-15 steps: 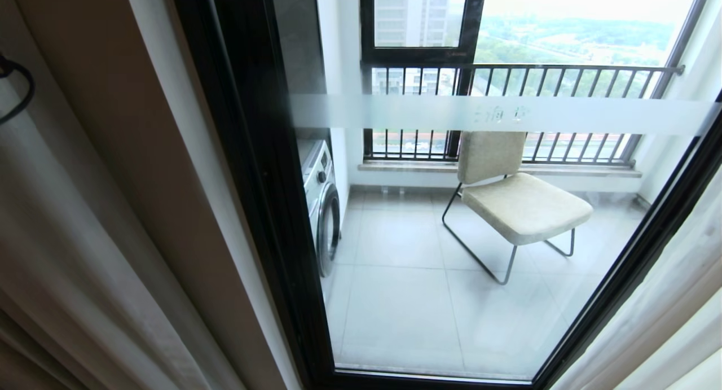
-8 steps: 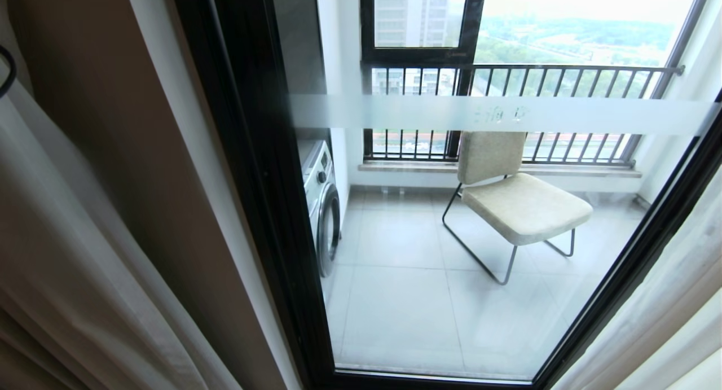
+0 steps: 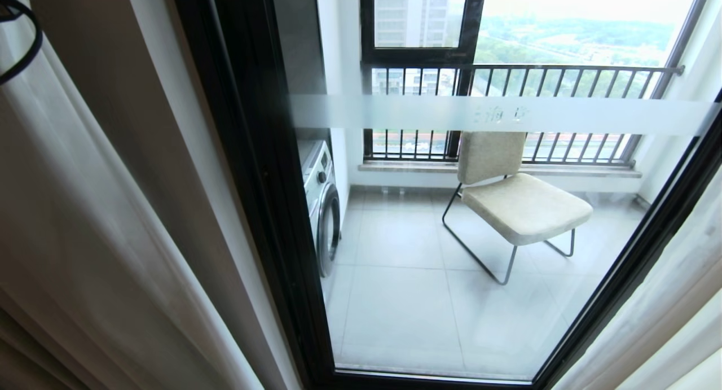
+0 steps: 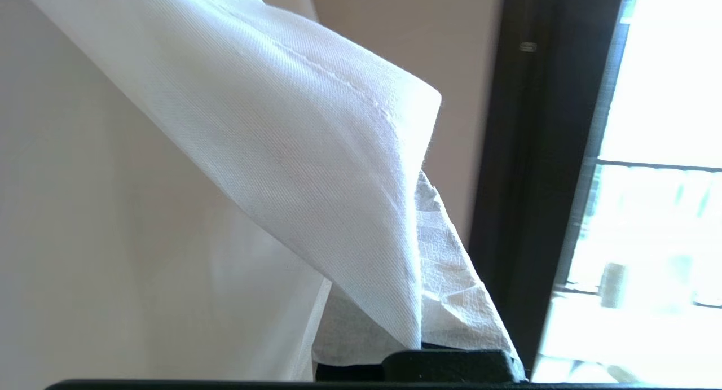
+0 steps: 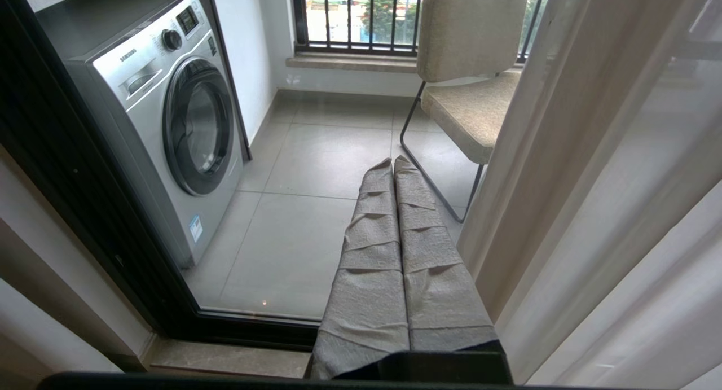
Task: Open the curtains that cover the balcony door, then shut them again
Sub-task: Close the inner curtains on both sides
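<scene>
grey wrapped fingers – crinkled, black base

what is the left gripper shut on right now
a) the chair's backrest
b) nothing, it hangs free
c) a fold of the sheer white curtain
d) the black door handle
c: in the left wrist view the left gripper is shut on a fold of the sheer white curtain, with the balcony door frame beside it, untouched.
</scene>
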